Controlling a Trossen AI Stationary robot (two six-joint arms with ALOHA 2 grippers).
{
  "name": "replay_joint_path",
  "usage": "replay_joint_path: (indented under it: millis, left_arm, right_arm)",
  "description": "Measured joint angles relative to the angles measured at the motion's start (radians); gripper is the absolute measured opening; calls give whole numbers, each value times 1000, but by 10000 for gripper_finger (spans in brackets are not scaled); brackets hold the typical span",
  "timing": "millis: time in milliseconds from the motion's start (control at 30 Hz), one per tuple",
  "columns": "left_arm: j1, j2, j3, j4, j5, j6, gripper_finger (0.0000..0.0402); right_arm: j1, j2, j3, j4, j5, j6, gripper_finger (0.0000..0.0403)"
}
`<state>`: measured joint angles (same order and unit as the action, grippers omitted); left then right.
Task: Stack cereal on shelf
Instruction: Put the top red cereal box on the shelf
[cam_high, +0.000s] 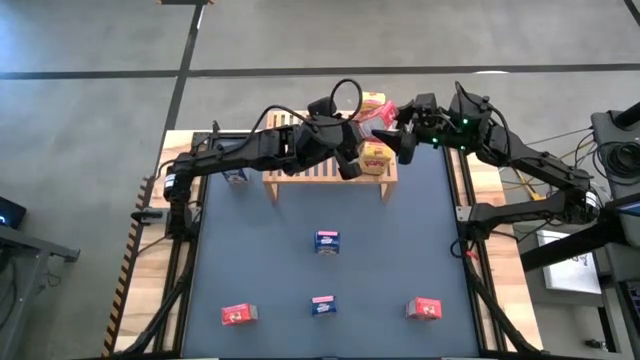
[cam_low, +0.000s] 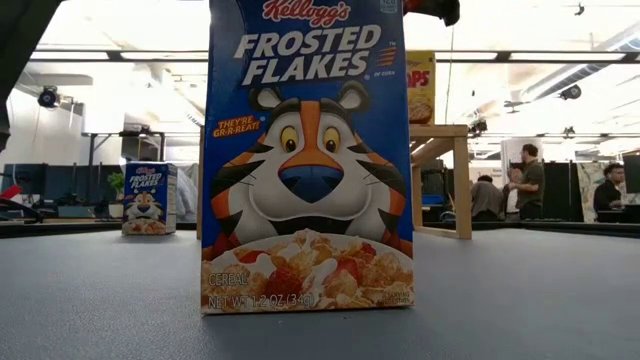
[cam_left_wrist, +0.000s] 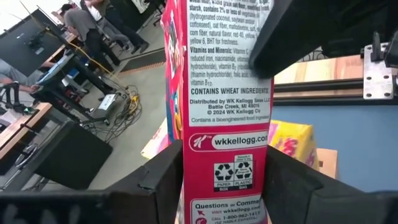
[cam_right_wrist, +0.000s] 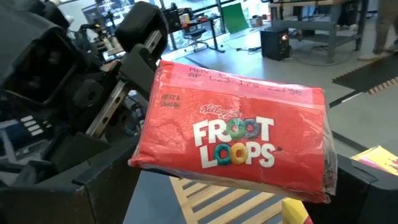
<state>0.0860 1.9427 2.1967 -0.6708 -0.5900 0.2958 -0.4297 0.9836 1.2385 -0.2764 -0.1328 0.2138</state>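
Closest to me on the worktop sit five loose boxes. Beyond them, over the shelf, I have both grippers on one red box: left jaws clamp it, right jaws grip too. Handover, I judge; next, one side releases before placing.

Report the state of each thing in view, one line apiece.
Left gripper: shut on the Froot Loops box.
Right gripper: at the same box.
Froot Loops box: held off the table.
Shelf: standing, two yellow boxes on it.
Yellow boxes: resting on the shelf.
Frosted Flakes box: upright on the table, free.
Near-left red box: on the table, free.
Near-right red box: same.
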Motion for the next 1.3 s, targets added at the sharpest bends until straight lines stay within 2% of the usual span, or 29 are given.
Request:
replay_joint_path:
  millis: [233, 500, 600, 700, 867, 1000, 1067, 1167, 1300]
  left_arm:
    - [14, 0, 0, -38, -4, -9, 170]
    - [54, -13, 0, -104, -7, -43, 170]
    - [69, -27, 0, -125, 39, -51, 170]
    - [100, -44, -1, -145, 145, -50, 170]
    - [194, -76, -23, -149, 395, -58, 170]
    - [265, -111, -89, -103, 513, -69, 167]
    - [297, -137, -155, -46, 587, -56, 166]
    - [352, -198, -303, 98, 756, -50, 165]
    - [441, -306, -559, 387, 983, -94, 165]
  right_arm:
    - [0, -19, 29, -27, -25, -5, 366]
    - [0, -62, 81, -147, -30, -10, 366]
    - [0, -85, 83, -175, -29, -8, 366]
    - [0, -107, 83, -204, -28, -8, 366]
    - [0, -143, 83, -254, -25, -7, 366]
    - [0, -162, 82, -295, -25, -7, 366]
    - [0, -169, 81, -307, -25, -8, 366]
    - [0, -174, 74, -314, -25, -8, 366]
    - [0, -173, 66, -325, -25, -8, 366]
